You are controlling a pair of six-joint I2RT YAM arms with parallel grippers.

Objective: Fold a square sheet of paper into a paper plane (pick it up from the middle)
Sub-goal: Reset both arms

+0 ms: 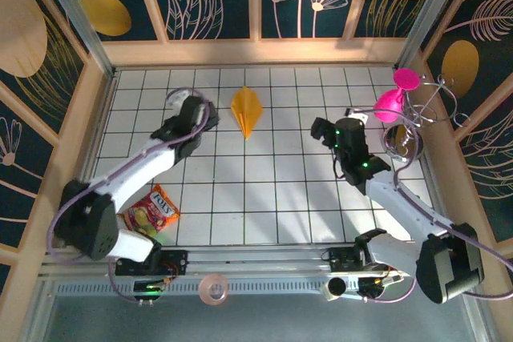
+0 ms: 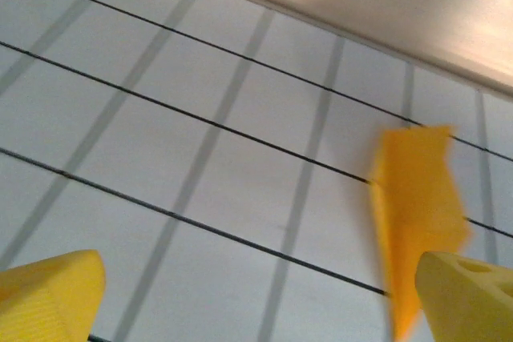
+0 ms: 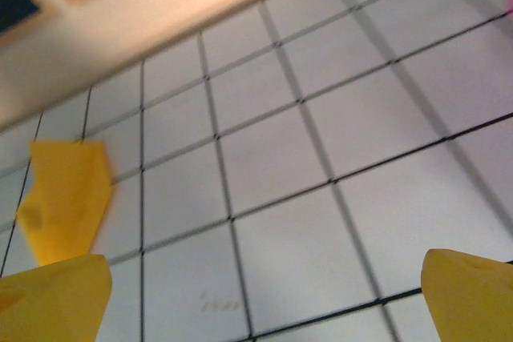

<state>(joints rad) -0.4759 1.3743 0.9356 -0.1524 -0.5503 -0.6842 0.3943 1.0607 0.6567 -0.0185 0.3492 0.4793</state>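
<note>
The orange-yellow kite-shaped paper plane (image 1: 247, 111) lies tip nearward, closer to the left gripper (image 2: 258, 286) than the right gripper (image 3: 260, 286), both jaws gaping and empty.

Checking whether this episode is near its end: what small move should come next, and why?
Probably draw both arms back toward their bases. The paper plane lies on the tiled table as a pointed dart, touched by neither arm; the left end effector and right end effector are open and hold nothing, so no fold seems left.
</note>
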